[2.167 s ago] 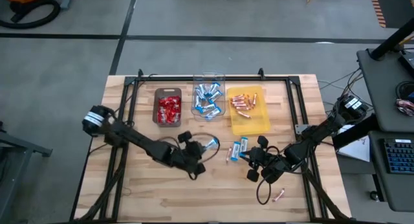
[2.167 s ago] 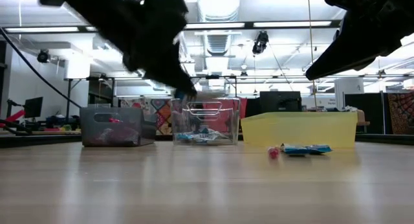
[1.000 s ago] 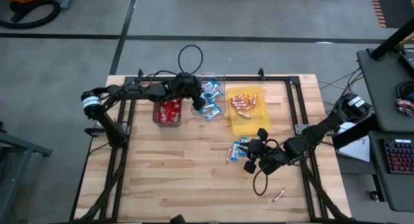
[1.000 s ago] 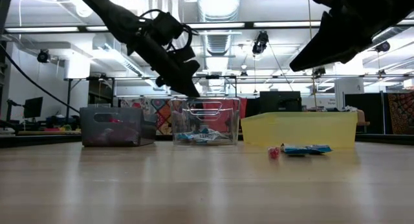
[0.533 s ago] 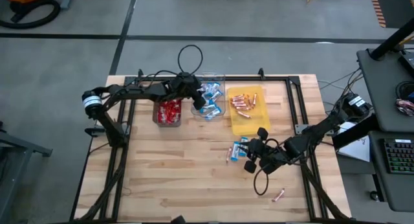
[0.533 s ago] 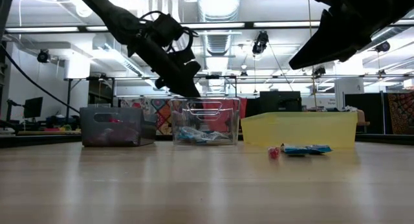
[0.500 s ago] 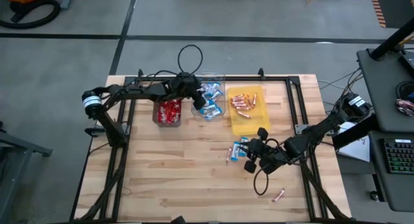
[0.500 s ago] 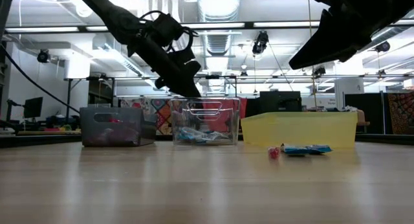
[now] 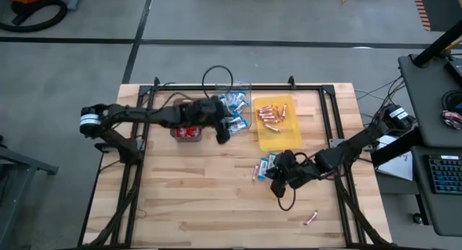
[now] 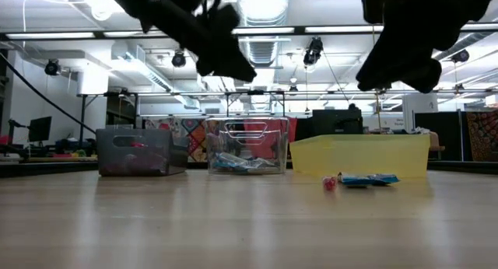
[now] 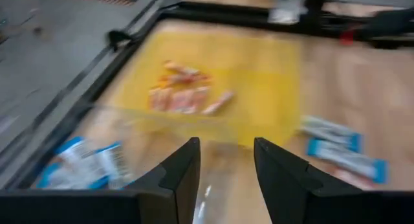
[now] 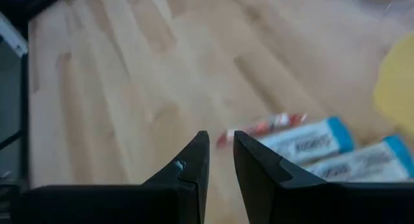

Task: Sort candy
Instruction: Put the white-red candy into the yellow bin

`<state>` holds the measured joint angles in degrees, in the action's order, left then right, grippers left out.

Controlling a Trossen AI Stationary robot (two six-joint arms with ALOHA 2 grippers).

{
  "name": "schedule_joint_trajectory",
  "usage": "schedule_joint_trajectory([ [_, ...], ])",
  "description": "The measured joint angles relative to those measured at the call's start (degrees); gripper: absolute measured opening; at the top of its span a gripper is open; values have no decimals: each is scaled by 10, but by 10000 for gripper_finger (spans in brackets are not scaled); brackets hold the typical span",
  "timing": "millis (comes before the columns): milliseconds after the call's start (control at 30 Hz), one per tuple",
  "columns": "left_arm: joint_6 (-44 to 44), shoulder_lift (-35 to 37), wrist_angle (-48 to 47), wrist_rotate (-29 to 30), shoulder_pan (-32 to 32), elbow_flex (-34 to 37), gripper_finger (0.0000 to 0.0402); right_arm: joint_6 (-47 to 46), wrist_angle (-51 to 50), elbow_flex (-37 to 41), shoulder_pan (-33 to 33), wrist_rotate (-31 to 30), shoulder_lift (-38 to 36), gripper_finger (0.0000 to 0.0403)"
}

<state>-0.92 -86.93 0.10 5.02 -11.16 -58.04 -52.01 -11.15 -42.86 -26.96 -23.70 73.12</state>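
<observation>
The robot's two dark six-joint arms reached inward over the table from opposite sides, both held clear of its surface. The left arm stretched almost level from its base at the left edge toward the middle of the far half, its two-finger left gripper (image 9: 225, 128) raised high, dark fingers (image 11: 183, 174) parted with a plain gap between them and nothing held. The right arm angled in from the right edge toward the table's centre, bent at the elbow, its two-finger right gripper (image 9: 276, 174) pointed downward, fingers (image 12: 194, 166) set close together with only a narrow slit between them, empty.
</observation>
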Motion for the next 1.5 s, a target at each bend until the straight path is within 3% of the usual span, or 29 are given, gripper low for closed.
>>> schedule_joint_trajectory([
  [200, 2, 5, -3, 34, 99, 0, 125, -49, -106, -44, 18, 175, 6, 63],
  [300, 2, 5, -8, 67, 141, 1, 125, -1, -177, -73, 9, 276, 20, 63],
  [367, 2, 5, -11, 89, 165, 1, 125, 55, -248, -100, -10, 307, 35, 63],
  [500, -2, 5, -11, 119, 202, 1, 125, 176, -417, -151, -69, 324, 72, 63],
  [600, -14, 4, -12, 130, 218, 1, 125, 241, -483, -176, -121, 325, 97, 63],
  [833, -38, 4, -19, 131, 232, 1, 125, 214, -468, -212, -206, 312, 164, 92],
  [1167, -42, 4, -22, 131, 232, 1, 125, 176, -467, -278, -257, 325, 270, 160],
  [1500, -46, 3, -41, 130, 238, 1, 125, 196, -464, -265, -263, 327, 300, 124],
])
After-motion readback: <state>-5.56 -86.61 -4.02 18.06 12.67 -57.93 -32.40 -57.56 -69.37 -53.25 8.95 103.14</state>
